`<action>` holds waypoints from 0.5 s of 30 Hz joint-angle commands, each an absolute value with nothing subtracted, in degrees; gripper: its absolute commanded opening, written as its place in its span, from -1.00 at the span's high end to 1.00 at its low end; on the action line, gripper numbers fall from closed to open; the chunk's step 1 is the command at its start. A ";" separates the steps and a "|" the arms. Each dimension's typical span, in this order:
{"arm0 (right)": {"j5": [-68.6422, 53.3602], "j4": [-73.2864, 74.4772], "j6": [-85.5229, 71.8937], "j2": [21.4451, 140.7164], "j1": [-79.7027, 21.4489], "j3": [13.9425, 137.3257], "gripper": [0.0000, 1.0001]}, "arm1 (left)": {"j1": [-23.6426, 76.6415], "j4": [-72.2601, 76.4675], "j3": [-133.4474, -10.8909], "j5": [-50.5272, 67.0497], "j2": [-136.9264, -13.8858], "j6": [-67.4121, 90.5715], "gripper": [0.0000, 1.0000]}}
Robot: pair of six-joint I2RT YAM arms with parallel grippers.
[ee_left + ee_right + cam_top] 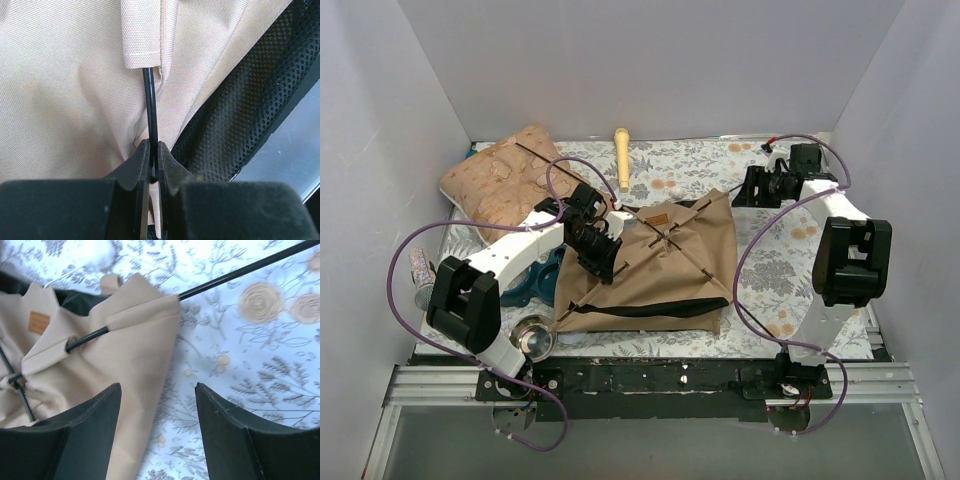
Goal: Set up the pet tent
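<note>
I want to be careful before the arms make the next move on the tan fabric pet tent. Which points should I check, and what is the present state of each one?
1. Left gripper shut on the thin black pole: ok, it is clamped just below the fabric sleeve.
2. Right gripper open and empty: ok.
3. Protruding pole between the right fingers: not ok, it lies beyond them.
4. Tan fabric pet tent raised: not ok, it lies slumped on the flowered tablecloth.
5. Poles seated at every corner: cannot tell.
</note>
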State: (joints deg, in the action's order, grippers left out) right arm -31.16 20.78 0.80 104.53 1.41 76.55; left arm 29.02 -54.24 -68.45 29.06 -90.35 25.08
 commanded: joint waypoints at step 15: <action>-49.56 8.53 -11.24 118.21 1.14 79.02 -0.38 | 29.09 -57.48 -71.54 28.48 -90.00 23.20 1.00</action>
